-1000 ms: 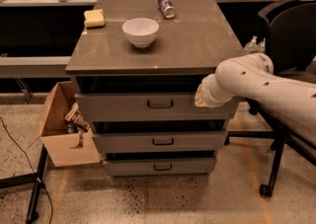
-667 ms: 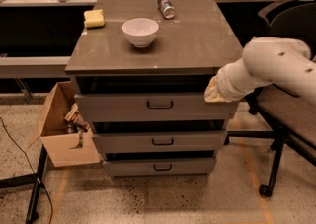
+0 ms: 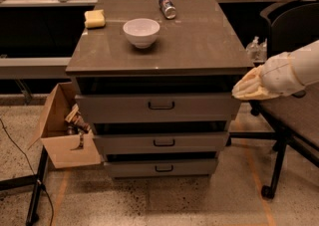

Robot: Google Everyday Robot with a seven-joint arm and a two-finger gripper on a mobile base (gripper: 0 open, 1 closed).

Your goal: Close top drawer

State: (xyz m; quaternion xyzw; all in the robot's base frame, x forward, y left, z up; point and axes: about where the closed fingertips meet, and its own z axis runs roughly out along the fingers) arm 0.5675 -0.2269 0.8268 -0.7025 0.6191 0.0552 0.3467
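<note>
The gripper (image 3: 247, 86), whether apart or together I cannot tell, hovers at three o'clock of the ajar top drawer (image 3: 114, 108); best push squarely beside its handle (image 3: 161, 105).

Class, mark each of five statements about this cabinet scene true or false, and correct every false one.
1. A white bowl stands on the cabinet top. True.
2. The gripper is at the picture's left side of the cabinet. False: it is at the right side, level with the top drawer.
3. The can stands upright beside the bowl. False: it lies on its side near the back edge, apart from the bowl.
4. A cardboard box sits at the picture's left of the cabinet. True.
5. The yellow sponge lies inside the bowl. False: it lies on the cabinet top near the back left corner.
</note>
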